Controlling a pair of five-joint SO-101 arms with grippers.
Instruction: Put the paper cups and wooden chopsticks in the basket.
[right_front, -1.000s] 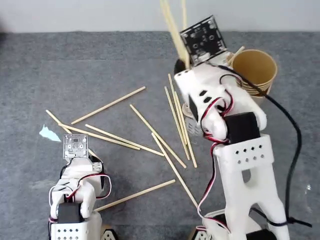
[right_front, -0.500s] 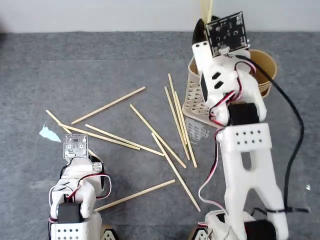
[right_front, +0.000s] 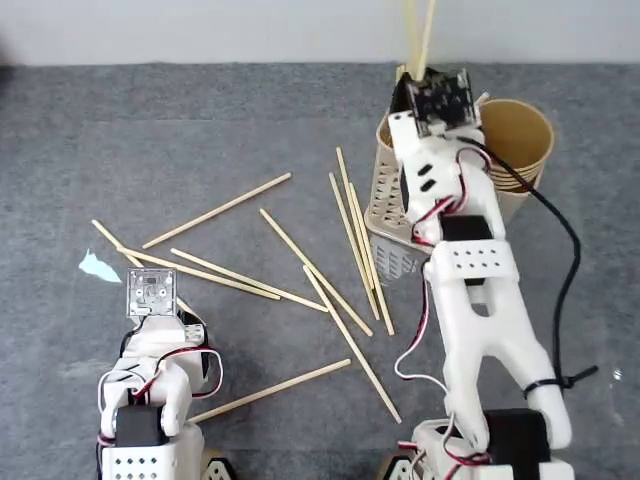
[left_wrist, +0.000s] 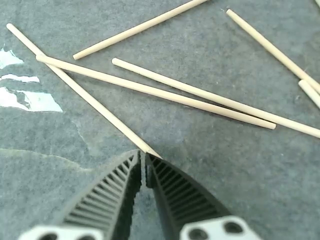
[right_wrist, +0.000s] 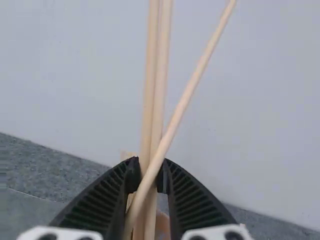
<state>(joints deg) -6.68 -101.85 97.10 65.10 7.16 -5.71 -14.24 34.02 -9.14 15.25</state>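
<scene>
Wooden chopsticks (right_wrist: 155, 75), a small bundle, stand clamped between the right gripper's (right_wrist: 148, 170) jaws above the basket (right_front: 385, 205), toward 1 o'clock on the grey mat (right_front: 200, 120). Stacked paper cups (right_front: 517, 140) sit just beside the basket at its 3 o'clock. Loose chopsticks (right_front: 295, 248) lie scattered at its 9 o'clock. The left gripper (left_wrist: 145, 165), jaws together on nothing, sits at 7 o'clock over the end of one stick (left_wrist: 85, 93).

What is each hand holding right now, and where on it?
Right hand: three wooden chopsticks, gripped near one end, most of their length jutting past it. Left hand: shut, nothing held.
</scene>
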